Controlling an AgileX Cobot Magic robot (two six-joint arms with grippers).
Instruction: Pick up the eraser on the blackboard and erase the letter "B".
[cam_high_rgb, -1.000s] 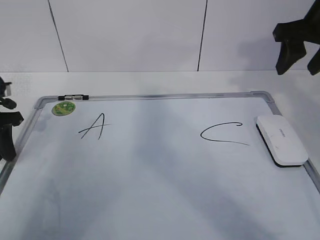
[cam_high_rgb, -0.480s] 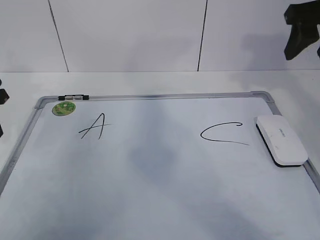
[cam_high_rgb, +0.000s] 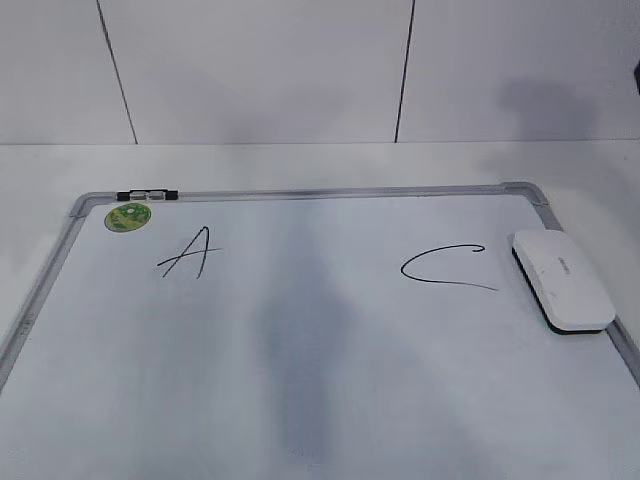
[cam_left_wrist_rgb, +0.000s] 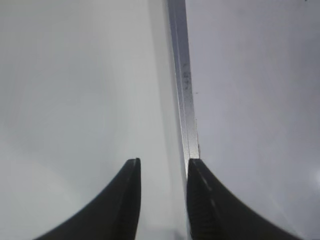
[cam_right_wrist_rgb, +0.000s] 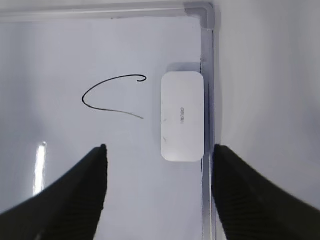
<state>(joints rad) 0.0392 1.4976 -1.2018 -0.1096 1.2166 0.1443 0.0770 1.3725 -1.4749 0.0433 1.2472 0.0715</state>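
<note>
Eraser (cam_high_rgb: 563, 279) is seen flat at the blackboard's (cam_high_rgb: 300, 400) right frame beside the "C" (cam_right_wrist_rgb: 112, 96), no "B" being visible between the letters, so the widely spread right end effector (cam_right_wrist_rgb: 159, 150) is best kept rising and withdrawing from it, while the left end effector (cam_left_wrist_rgb: 162, 167) is held narrowly parted over the frame.

Eraser (cam_high_rgb: 563, 279) on blackboard (cam_high_rgb: 320, 192), right of "C" (cam_high_rgb: 445, 268)

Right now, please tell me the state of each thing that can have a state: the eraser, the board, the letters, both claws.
eraser: lying flat at the board's right edge, not held
blackboard: flat on the table, no "B" visible
letter "A": intact
letter "C": intact
left claw: open, over the board's frame
right claw: wide open, empty, above the eraser
</note>
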